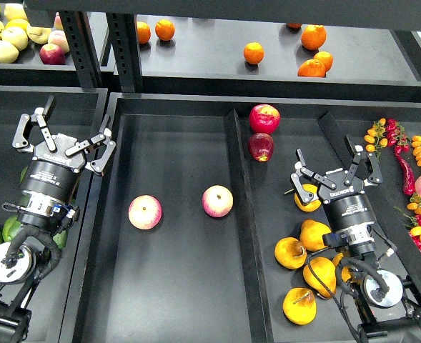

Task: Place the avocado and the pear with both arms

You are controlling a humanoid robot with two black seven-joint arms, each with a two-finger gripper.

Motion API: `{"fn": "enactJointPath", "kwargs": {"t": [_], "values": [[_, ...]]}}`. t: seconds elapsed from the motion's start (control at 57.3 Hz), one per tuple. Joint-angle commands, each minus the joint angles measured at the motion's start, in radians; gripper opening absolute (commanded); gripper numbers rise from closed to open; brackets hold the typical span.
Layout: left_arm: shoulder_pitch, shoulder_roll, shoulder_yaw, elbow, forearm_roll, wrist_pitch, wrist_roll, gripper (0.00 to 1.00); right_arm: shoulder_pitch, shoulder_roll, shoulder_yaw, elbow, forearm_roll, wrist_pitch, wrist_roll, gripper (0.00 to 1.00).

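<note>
Several golden-yellow pears (316,234) lie in the right tray. One pear (306,199) lies right beside the left finger of my right gripper (332,169), which is open and empty above it. Green avocados (8,228) lie in the left bin, mostly hidden behind my left arm. My left gripper (63,137) is open and empty, held over the left bin beside the wall of the middle tray (103,214).
Two pink-yellow apples (145,212) (218,201) lie in the middle tray. Two red apples (264,118) sit at the back of the right tray. Oranges (253,52) and pale fruit (3,39) are on the back shelf. Chillies (403,146) lie at far right.
</note>
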Motion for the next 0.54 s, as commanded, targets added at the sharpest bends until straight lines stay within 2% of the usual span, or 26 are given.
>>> {"fn": "enactJointPath", "kwargs": {"t": [0.0,0.523], "values": [[0.039,0.000,0.005,-0.009,0.013,0.000,0.000,1.00,-0.018,0.000,-0.002,0.013,0.000,0.000,0.002,1.00],[0.095,0.000,0.019,-0.034,0.013,0.000,0.000,1.00,-0.031,0.000,-0.002,0.012,-0.001,0.000,0.003,1.00]]}}
